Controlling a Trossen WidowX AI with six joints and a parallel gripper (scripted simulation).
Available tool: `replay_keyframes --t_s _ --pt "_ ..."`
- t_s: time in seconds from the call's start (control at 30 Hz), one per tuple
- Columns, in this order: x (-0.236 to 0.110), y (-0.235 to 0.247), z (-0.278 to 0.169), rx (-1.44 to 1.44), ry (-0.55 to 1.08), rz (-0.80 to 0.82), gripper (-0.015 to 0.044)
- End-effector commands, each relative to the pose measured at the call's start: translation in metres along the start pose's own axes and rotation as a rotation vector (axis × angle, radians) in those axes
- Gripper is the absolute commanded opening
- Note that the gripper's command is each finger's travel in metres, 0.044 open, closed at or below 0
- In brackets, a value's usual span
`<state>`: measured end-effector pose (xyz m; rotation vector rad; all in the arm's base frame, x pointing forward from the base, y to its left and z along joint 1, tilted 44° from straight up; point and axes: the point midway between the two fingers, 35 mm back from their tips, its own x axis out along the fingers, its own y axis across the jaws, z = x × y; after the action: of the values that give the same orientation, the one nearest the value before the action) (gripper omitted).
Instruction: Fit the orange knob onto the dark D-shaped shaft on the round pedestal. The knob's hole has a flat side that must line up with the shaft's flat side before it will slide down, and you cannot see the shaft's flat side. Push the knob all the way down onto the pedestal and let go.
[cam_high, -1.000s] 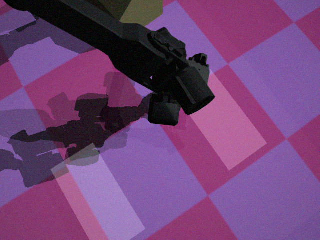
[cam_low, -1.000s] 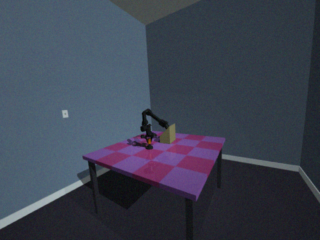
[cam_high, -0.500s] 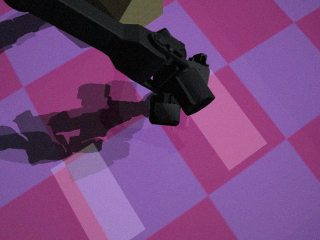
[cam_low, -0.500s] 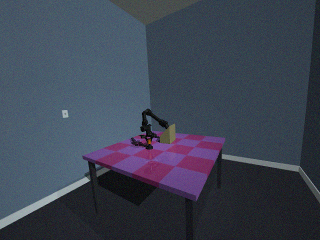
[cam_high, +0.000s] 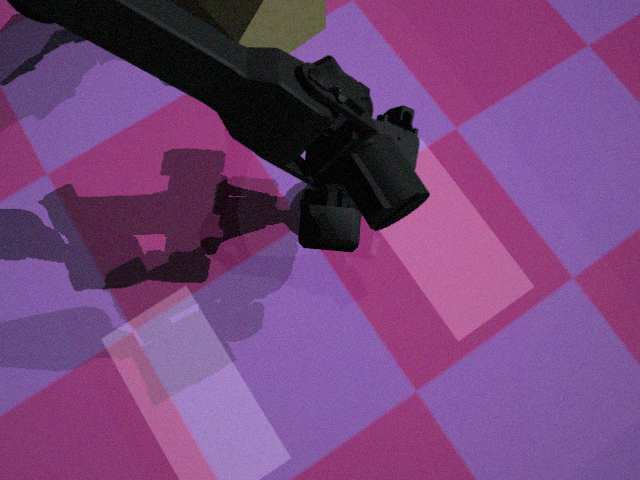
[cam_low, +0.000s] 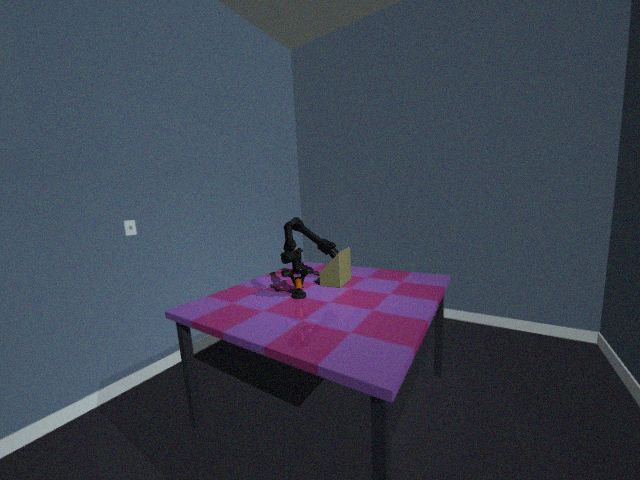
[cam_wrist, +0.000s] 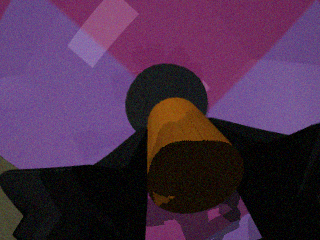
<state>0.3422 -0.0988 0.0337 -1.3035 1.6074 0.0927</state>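
Observation:
The orange knob is upright between the fingers of my gripper, which is shut on it. In the wrist view its near end is in dark shadow. The dark round pedestal stands on the table. In the exterior view the knob is directly over the pedestal, with its lower end close above it. The shaft and the knob's hole are hidden, so I cannot tell whether the knob is on the shaft. In the top view the arm covers the knob and pedestal.
A yellowish block with a sloping top stands beside the arm, behind and right of the pedestal in the exterior view. Pale light patches and dark arm shadows lie across the checkered table.

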Motion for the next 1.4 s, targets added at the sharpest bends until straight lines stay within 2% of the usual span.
replay_keyframes --t_s 0.0,0.17,0.4,1.37 --pt "-0.0028 0.0008 -0.0008 -0.005 0.002 0.0 0.0" --pt "-0.0044 0.0001 -0.0008 -0.03 0.002 0.0 0.0" --pt "-0.0021 -0.0025 -0.0009 -0.214 0.002 0.0 0.0" --pt "0.0003 -0.0009 -0.0004 -0.214 0.002 0.0 0.0"
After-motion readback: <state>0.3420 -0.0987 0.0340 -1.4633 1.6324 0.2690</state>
